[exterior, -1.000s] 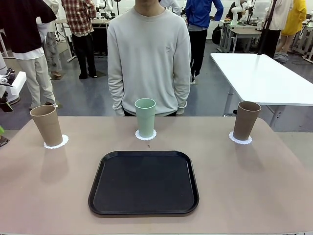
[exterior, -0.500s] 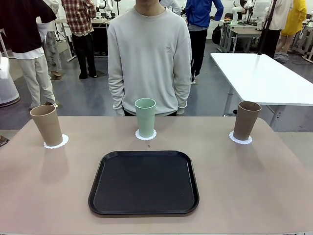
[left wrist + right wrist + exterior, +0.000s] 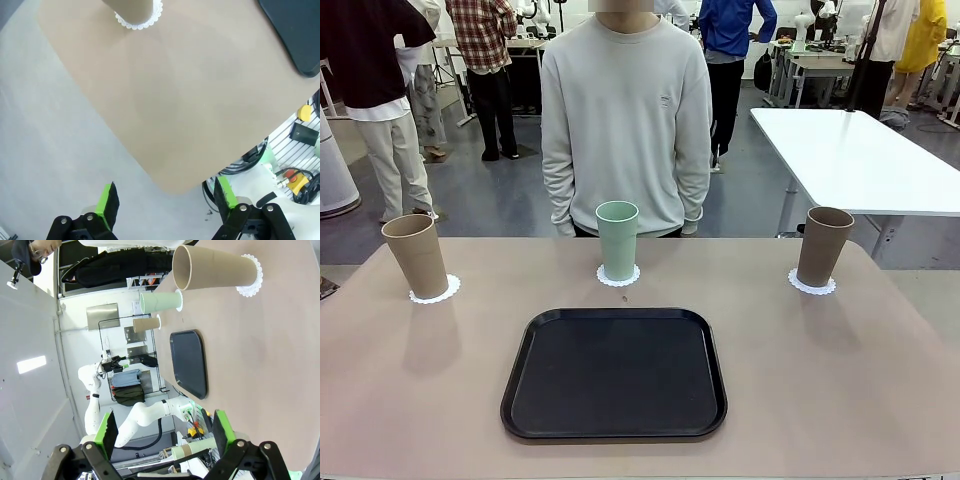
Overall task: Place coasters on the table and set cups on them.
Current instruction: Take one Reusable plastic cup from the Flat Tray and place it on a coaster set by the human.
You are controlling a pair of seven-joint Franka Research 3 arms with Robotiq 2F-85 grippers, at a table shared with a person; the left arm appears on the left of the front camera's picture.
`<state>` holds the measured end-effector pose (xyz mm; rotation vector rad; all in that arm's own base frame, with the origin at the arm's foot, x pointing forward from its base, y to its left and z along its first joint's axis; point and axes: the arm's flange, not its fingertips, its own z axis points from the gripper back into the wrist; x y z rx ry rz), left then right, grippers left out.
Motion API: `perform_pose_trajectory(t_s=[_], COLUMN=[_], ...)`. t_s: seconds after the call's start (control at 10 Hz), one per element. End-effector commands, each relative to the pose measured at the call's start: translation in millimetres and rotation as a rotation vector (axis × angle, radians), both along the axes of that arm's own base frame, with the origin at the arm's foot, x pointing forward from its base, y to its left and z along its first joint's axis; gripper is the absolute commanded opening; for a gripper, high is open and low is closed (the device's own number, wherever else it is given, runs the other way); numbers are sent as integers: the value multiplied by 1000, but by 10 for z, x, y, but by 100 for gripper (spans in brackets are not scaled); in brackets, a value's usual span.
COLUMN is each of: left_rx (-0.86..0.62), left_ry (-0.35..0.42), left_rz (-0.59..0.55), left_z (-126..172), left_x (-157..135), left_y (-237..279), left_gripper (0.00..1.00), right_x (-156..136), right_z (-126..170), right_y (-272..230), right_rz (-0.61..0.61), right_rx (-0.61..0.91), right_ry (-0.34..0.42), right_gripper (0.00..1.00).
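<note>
Gone from the left edge since a second ago is the bit of white arm; nothing on the counter (image 3: 420,380) has shifted. Each of the three cups stands upright on its own coaster along the far edge, spaced well apart, presumably one per seat: a tan cup (image 3: 416,256) on its doily (image 3: 434,291), the mint cup (image 3: 617,240) on the middle coaster (image 3: 618,276) just before the person (image 3: 625,120), and another tan cup (image 3: 824,246) on the last coaster (image 3: 812,284). To my eye the job is done.

Both pairs of fingers are pulled back off the counter, spread wide with nothing between them. Beyond the left fingers (image 3: 165,200) lies the counter's rounded corner, with a cup base on its lacy coaster far ahead. Past the right fingers (image 3: 162,432) the near tan cup sits well ahead, the other two beyond it.

A bare black tray (image 3: 614,372) lies mid-counter, between the arms and the mint cup, the one obstacle to any reach.
</note>
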<state>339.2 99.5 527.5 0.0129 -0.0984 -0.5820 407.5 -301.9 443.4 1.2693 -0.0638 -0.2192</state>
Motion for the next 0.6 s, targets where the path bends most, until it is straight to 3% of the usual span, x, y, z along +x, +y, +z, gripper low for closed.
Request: perform_pose_trajectory(t_s=[0.0, 0.2, 0.3, 0.5], left_rx=[0, -678, -843, -1001], left_ry=[10, 167, 180, 176], left_rz=[20, 14, 57, 152], left_z=[-11, -94, -203, -342], left_x=[-16, 173, 195, 300], left_y=[10, 696, 885, 1268], left_gripper=[100, 100, 100, 100], right_x=[-1, -1, -1, -1], right_z=[13, 13, 13, 13], right_y=[8, 8, 8, 8], right_rz=[-5, -5, -5, -5], right_rx=[4, 4, 4, 4], right_ry=[-4, -4, -4, -4], right_gripper=[100, 100, 100, 100])
